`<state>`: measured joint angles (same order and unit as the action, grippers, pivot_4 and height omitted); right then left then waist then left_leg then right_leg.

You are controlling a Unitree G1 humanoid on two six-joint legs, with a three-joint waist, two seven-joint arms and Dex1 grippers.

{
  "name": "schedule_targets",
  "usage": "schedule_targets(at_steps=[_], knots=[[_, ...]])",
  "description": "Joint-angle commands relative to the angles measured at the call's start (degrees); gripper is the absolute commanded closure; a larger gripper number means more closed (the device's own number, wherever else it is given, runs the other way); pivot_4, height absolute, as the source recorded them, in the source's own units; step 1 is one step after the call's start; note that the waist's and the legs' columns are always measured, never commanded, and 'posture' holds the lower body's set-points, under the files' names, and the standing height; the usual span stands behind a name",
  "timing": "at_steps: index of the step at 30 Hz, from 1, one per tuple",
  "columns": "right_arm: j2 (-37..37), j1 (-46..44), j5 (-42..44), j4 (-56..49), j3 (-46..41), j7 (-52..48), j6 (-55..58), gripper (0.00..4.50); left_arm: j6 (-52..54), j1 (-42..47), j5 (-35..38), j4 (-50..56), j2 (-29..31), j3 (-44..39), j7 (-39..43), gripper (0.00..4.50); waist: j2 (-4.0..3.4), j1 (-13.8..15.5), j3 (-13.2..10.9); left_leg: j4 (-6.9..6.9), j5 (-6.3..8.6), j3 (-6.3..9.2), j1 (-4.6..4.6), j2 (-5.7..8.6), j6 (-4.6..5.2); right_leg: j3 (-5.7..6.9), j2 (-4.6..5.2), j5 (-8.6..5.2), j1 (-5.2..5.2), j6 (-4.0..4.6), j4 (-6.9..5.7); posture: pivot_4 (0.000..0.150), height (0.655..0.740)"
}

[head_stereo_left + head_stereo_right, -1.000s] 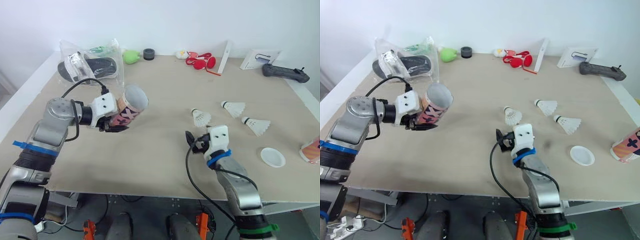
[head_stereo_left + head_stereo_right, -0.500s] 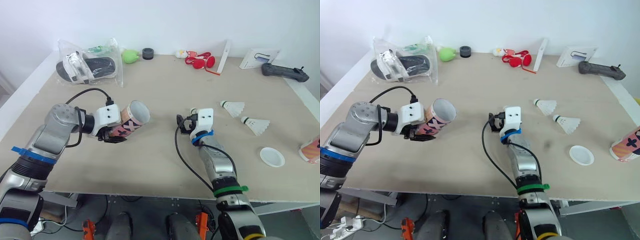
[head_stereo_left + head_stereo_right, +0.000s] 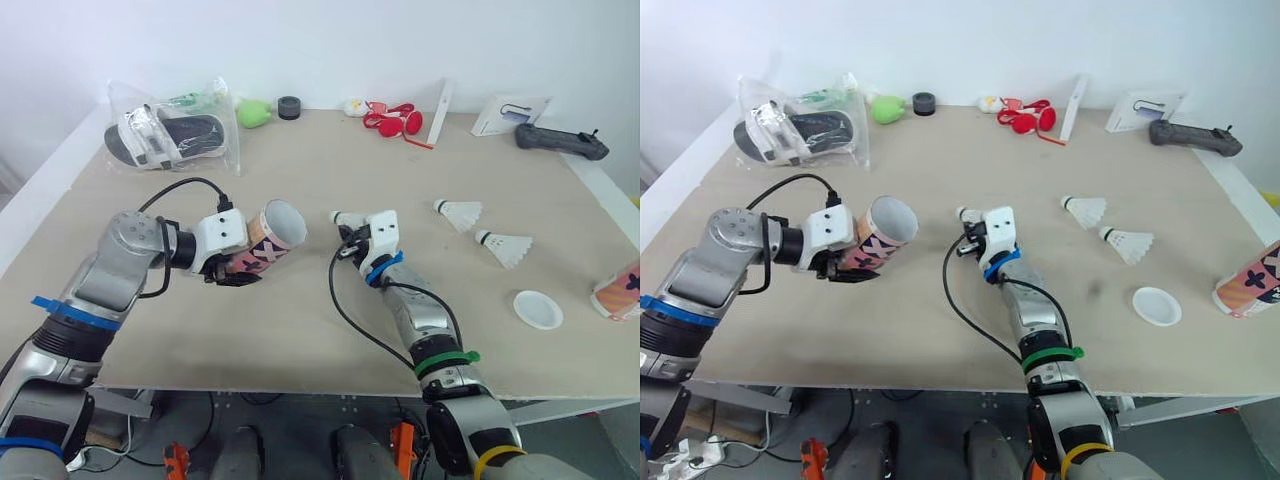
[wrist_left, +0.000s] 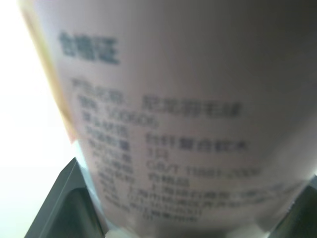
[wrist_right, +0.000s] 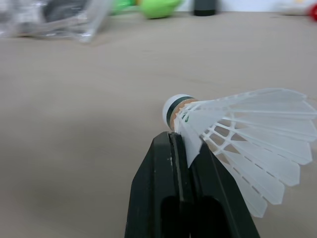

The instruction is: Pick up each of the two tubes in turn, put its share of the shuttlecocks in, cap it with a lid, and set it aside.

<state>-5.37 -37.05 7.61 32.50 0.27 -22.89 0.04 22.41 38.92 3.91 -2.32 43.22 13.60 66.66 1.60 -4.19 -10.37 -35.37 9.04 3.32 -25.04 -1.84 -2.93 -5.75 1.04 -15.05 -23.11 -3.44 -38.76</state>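
My left gripper [image 3: 238, 264] is shut on a pink patterned tube [image 3: 264, 238], held on its side just above the table with its open mouth [image 3: 285, 222] facing right. In the left wrist view the tube's printed label [image 4: 173, 124] is pressed up close. My right gripper [image 3: 346, 242] is shut on a white shuttlecock [image 5: 237, 134], gripping its feather skirt, with the cork [image 3: 335, 216] pointing toward the tube mouth a short gap away. Two more shuttlecocks [image 3: 462, 211] [image 3: 507, 247] lie on the table at the right. A white lid [image 3: 538, 309] and a second tube [image 3: 618, 292] sit near the right edge.
A plastic bag with sandals [image 3: 170, 135] lies at the back left. Along the back edge are a green object [image 3: 252, 113], a black roll [image 3: 289, 106], red items [image 3: 398, 120], a white box [image 3: 505, 115] and a black controller [image 3: 560, 141].
My right gripper closed on the nearest shuttlecock and carried it left, up to the tube mouth. The left arm lowered the tube and swung it slightly right.
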Motion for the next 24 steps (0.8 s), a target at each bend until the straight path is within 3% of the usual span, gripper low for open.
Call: schedule_targets(at_steps=[1, 7, 11, 17, 24], knots=[[-1.0, 2.7, 2.4, -9.0, 2.0, -6.7, 2.0, 4.4, -0.8, 0.4, 0.6, 1.0, -0.3, -1.4, -0.6, 1.57, -0.01, 0.0, 0.0, -0.02, 0.0, 0.01, 0.0, 0.0, 0.0, 0.0, 0.0, -0.03, -0.02, 0.01, -0.07, 0.15, 0.74], [-10.6, 3.1, 9.3, -30.6, 2.9, -19.8, 11.7, 4.4, -0.6, 0.0, 0.5, 0.5, -0.5, -1.0, -0.4, 1.57, -0.19, 0.0, -0.1, -0.05, -0.05, 0.0, -0.03, 0.03, -0.06, -0.04, 0.01, -0.06, -0.12, 0.01, -0.25, 0.15, 0.74], [-22.7, -4.6, 14.5, -42.5, 1.2, -28.0, 20.6, 4.4, -0.5, -0.3, 0.0, -0.3, -0.9, -0.6, -0.7, 1.57, -0.29, 0.0, -0.2, -0.05, -0.13, 0.0, -0.04, 0.04, -0.11, -0.03, 0.02, -0.26, -0.15, -0.35, -0.27, 0.15, 0.74], [-29.7, -9.4, 16.3, -48.8, 4.7, -33.9, 26.2, 4.4, -0.2, 0.0, -0.5, -1.0, -1.8, -0.1, -1.0, 1.57, -0.35, 0.0, -0.2, -0.01, -0.15, 0.03, -0.01, -0.04, -0.06, 0.02, -0.06, -0.29, -0.16, -0.26, -0.3, 0.15, 0.74], [-31.2, -8.3, 10.0, -49.5, 12.0, -34.9, 24.8, 4.4, 0.4, -0.5, -0.5, -0.6, -2.5, -0.1, -1.5, 1.57, -0.34, 0.0, -0.3, -0.05, -0.15, -0.01, -0.06, 0.05, -0.07, -0.02, 0.04, -0.28, -0.18, -0.33, -0.29, 0.15, 0.74]])
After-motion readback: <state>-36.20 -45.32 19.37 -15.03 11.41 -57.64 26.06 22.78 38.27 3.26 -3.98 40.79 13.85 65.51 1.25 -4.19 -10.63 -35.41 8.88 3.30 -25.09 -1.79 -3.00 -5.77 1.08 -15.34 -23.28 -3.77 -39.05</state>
